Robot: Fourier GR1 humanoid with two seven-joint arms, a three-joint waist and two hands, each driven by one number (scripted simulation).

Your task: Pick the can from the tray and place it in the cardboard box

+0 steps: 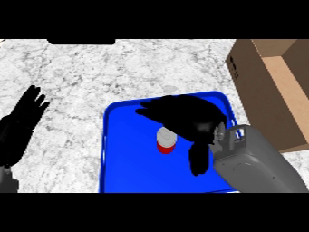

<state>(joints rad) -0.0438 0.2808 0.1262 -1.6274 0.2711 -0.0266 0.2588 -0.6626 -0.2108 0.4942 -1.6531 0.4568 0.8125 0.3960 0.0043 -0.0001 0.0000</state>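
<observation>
Right robot hand: the black right robot hand (183, 115) sits at the end of a smooth grey forearm (257, 161) that enters from the lower right; it hangs over the tray with its fingers curved down and its thumb trailing back toward the forearm. Whether the fingers actually touch the can cannot be told, as the depth between hand and can is hard to judge.
Can: a small cylindrical can (165, 142) with a white-grey top and a red lower band stands upright on the tray, just beside the right robot hand's palm, between its curved fingers and thumb.
Tray: a glossy bright blue rectangular tray with rounded corners and a raised rim (117, 136) lies flat on the desk beneath the right robot hand; its surface is plain and smooth.
Cardboard box: an open brown cardboard box (277, 86) with matte, flat walls and sharp folded edges stands to the right of and beyond the right robot hand, just beside the tray's far right corner; a paler inner wall shows through its open top.
Left robot hand: the black left robot hand (24, 113) rests open at the left edge, fingers straight and slightly spread, pointing up, well apart from the tray.
Desk: a white-grey marbled stone desk (117, 72) with a mottled veined pattern carries the tray and box.
</observation>
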